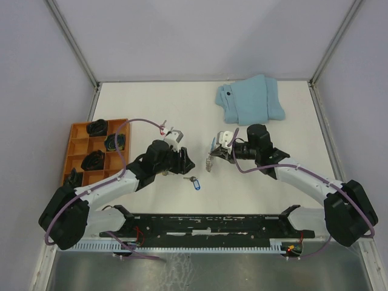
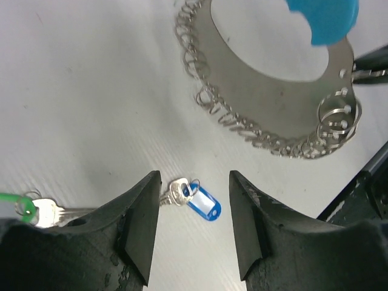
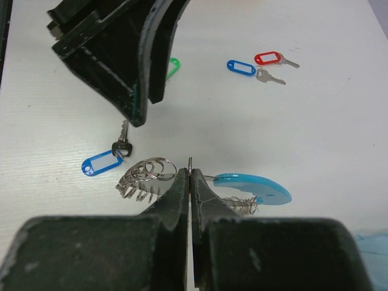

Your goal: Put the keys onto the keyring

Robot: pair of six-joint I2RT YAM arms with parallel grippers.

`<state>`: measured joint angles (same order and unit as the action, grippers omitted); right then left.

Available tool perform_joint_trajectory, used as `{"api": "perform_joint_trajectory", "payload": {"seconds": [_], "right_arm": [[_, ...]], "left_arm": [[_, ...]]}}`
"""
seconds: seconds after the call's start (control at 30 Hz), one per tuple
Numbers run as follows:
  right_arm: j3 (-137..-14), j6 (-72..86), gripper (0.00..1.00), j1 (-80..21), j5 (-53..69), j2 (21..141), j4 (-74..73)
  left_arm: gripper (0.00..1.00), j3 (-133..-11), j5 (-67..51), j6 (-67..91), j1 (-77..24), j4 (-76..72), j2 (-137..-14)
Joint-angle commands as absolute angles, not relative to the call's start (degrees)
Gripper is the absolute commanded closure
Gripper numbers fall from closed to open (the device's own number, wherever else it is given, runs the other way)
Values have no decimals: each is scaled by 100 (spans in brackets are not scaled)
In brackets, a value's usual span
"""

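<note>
The keyring (image 2: 267, 100) is a grey metal loop strung with small wire rings and has a bright blue plastic section (image 3: 254, 187). My right gripper (image 3: 191, 173) is shut on its thin metal edge and holds it well above the table (image 1: 211, 159). My left gripper (image 2: 194, 177) is open and empty above a silver key with a blue tag (image 2: 198, 199), which lies flat on the table (image 1: 194, 182). A green-tagged key (image 2: 27, 209) lies to its left. A second blue-tagged key (image 3: 242, 67) and a red-tagged key (image 3: 270, 58) lie farther off.
A folded light-blue cloth (image 1: 250, 100) lies at the back right. An orange compartment tray (image 1: 77, 147) with black parts stands at the left. The two grippers (image 1: 182, 162) are close together mid-table. White walls enclose the table.
</note>
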<state>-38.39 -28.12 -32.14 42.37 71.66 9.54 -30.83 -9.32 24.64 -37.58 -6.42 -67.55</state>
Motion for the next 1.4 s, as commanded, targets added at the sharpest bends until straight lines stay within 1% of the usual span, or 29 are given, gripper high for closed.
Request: {"api": "perform_joint_trajectory", "payload": {"seconds": [0.0,0.17,0.27,0.4,0.57,0.87,1.1,1.37], "right_arm": [[-3850,-2659,99,-3197,4105,7004,1245],[-3863,-2559,99,-3198,4243,7153,1383],[-3904,-2554,99,-3198,4260,7208,1392],[-4047,-2558,99,-3198,4314,7305,1161],[-4134,-2704,99,-3188,4474,7330,939],[-4348,-2956,99,-3163,4781,7365,416],[-4408,-3001,99,-3131,4894,7380,328],[-4430,-3023,99,-3128,5018,7434,332]], "left_arm": [[45,-2945,-619,2429,-4029,-397,-6458],[41,-2698,-613,1991,-4033,-1384,-6147],[42,-2720,-803,1573,-4006,-2031,-6245],[44,-2927,-1529,1074,-3871,-2763,-6544],[48,-3159,-2256,412,-3809,-3191,-6840],[48,-3440,-3467,-340,-3586,-3183,-7196],[50,-3402,-3811,-814,-3590,-3143,-7314],[50,-3428,-4106,-933,-3590,-3203,-7526]]}}
